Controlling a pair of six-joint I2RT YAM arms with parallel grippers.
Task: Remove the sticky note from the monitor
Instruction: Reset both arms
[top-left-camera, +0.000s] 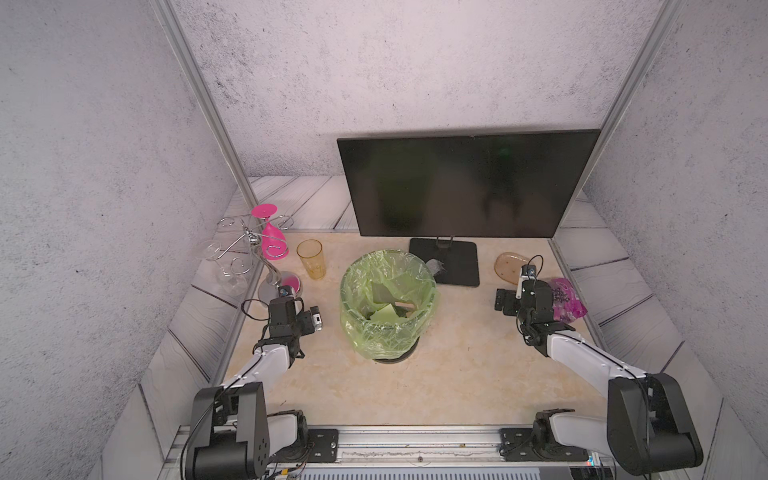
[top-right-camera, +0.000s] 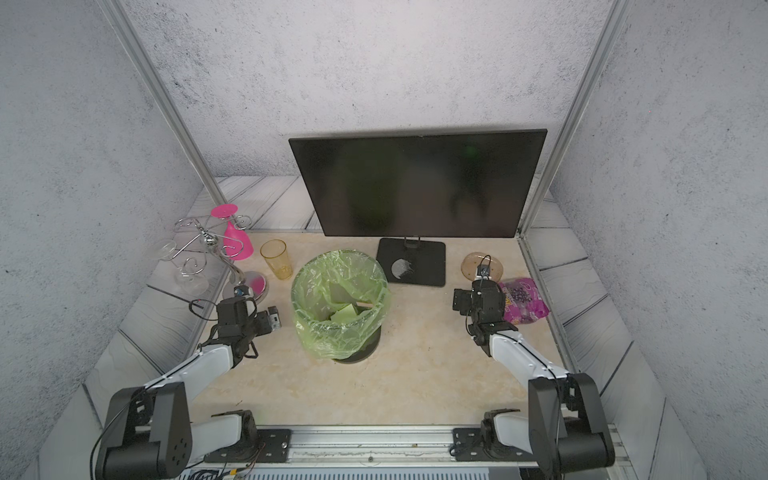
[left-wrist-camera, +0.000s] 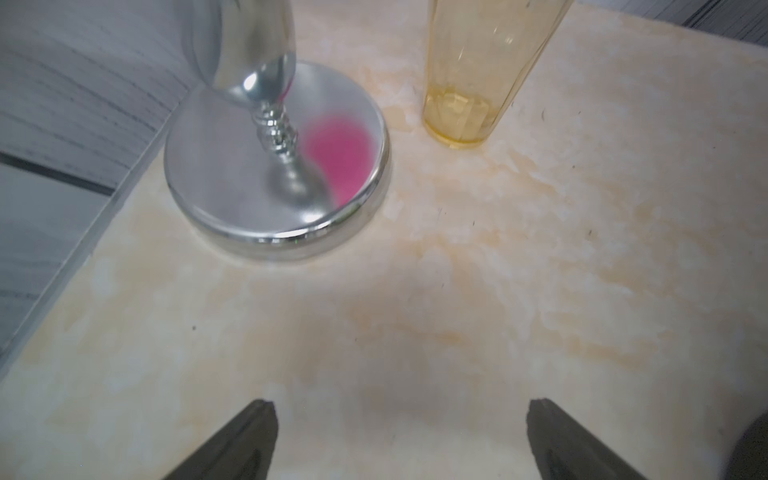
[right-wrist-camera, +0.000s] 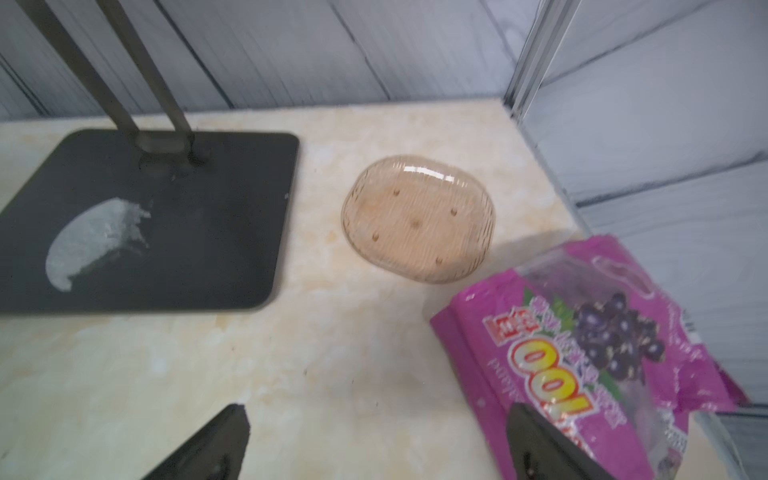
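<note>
Monitor (top-left-camera: 465, 187) — wide black screen, dark, thin bezel, upright at the back of the table on a slim neck. Its flat black base plate (right-wrist-camera: 166, 232) carries a whitish scuff. Pale green sticky note (top-left-camera: 383, 314) — lying inside the green-lined bin (top-left-camera: 386, 345), just in front of the base plate.

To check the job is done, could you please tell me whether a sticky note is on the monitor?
No, the monitor shows a bare black screen in both top views, with nothing stuck on it.

Glossy monitor (top-left-camera: 465, 187), crinkly plastic liner (top-left-camera: 376, 268)
</note>
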